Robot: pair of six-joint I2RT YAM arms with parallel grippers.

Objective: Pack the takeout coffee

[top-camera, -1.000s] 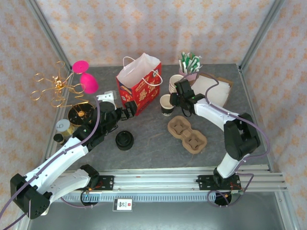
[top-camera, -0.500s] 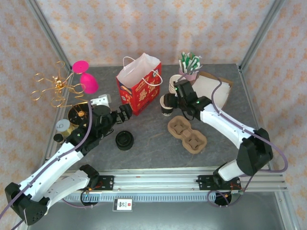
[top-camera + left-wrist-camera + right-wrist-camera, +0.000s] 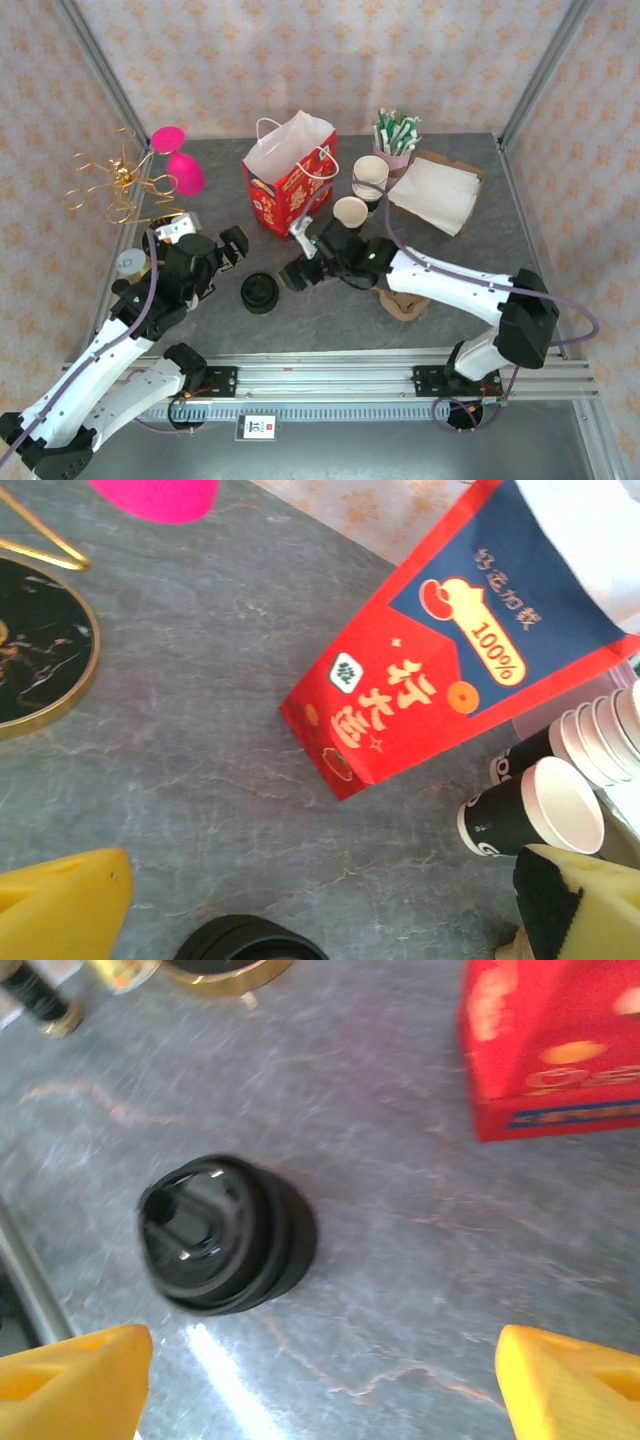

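Black plastic lids (image 3: 259, 293) sit stacked on the grey table (image 3: 330, 325), between my two grippers. My left gripper (image 3: 228, 246) hangs at the lids' eleven o'clock, its yellow fingers (image 3: 60, 900) spread wide with nothing between them. My right gripper (image 3: 298, 272) hovers near the lids at their two o'clock, fingers (image 3: 70, 1375) likewise well apart and empty; in its wrist view the lids lie just ahead of the gap. At the lids' one o'clock the red paper bag (image 3: 290, 185) stands upright, mouth open. The single coffee cup (image 3: 349, 213) stands at the bag's four o'clock, with a stack of cups (image 3: 369, 178) at its one o'clock. The cardboard carrier (image 3: 408, 303) lies at the lids' three o'clock, partly under my right arm.
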